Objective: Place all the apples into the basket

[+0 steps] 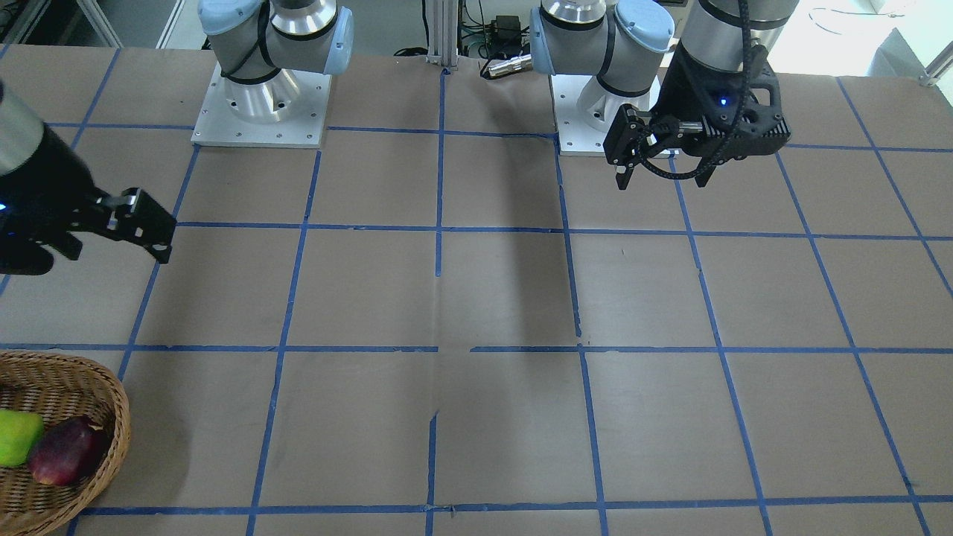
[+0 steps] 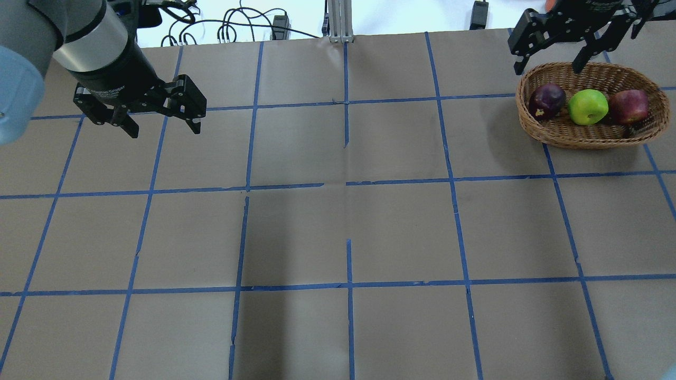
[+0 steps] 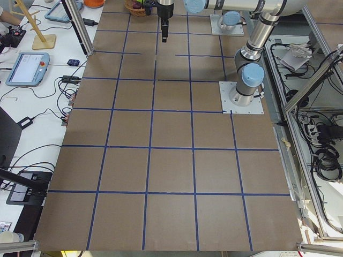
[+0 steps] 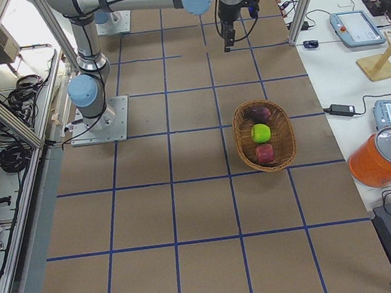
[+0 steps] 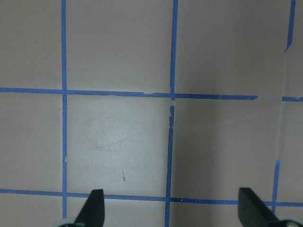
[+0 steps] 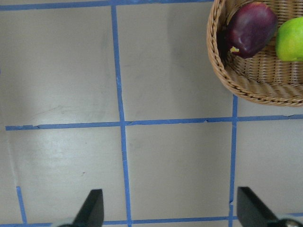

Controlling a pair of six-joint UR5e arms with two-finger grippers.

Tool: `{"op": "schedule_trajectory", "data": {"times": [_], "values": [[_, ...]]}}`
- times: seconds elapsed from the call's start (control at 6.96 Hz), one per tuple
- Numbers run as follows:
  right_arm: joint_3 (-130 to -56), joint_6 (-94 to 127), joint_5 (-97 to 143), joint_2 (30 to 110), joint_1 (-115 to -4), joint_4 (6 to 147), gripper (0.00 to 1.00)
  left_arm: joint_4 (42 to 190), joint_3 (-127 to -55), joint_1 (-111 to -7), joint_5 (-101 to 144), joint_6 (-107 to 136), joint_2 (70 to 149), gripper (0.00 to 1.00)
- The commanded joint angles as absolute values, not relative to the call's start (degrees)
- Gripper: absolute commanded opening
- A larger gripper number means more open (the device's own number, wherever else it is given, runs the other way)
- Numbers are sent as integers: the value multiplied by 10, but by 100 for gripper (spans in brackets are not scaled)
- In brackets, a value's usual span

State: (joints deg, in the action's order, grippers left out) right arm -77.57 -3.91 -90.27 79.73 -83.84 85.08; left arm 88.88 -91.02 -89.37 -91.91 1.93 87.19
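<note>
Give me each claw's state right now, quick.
Left claw: open, holding nothing.
Right claw: open, holding nothing.

Robotics lab: blue-taped grid table [image 2: 401,232], teach pendants [image 3: 27,68], loose cables [image 2: 227,29].

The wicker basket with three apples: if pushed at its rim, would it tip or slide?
Probably slide: the wicker basket looks wide and shallow on the smooth paper-covered table. The maroon apple, green apple and red apple lie low inside, likely adding steadying weight, though they might roll.
</note>
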Motion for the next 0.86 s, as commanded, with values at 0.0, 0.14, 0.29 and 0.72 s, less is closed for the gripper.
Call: {"op": "schedule_trajectory", "data": {"times": [0.0,0.14,0.29,0.72], "values": [[-850,20,-904,858,-886,855,100,889,-910,-893,-918,19,872,100],[-859,51,-902,866,-894,856,100,889,-911,-893,-918,19,872,100],[-860,54,-906,867,-917,856,100,889,-911,-893,-918,19,872,100],[-846,51,-904,864,-921,848,100,889,-911,-893,-919,19,872,100]]}}
